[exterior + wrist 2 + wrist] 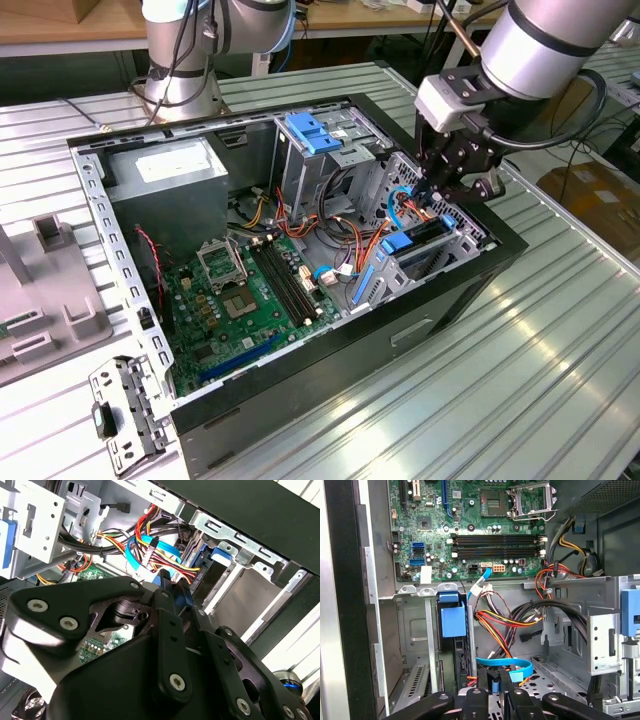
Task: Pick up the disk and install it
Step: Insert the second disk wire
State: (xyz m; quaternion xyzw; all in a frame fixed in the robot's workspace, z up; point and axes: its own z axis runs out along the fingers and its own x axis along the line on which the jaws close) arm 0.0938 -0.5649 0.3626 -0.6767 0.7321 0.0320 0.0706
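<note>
No legible txt or nos. anywhere.

1 open computer case (pixel 455 300) is seen on the table in the exterior view, and 1 green motherboard (pixel 245 300) is counted inside it. 1 grey power-supply box (pixel 165 170) is seen in a corner of the case. 1 robot arm with 1 gripper (pixel 440 185) is seen above the drive cage. 4 long memory slots (pixel 499 546) are counted on the board in the first wrist view, beside 1 processor socket (pixel 530 500). 1 loose metal bracket (pixel 125 410) is seen on the table outside the case.
</note>
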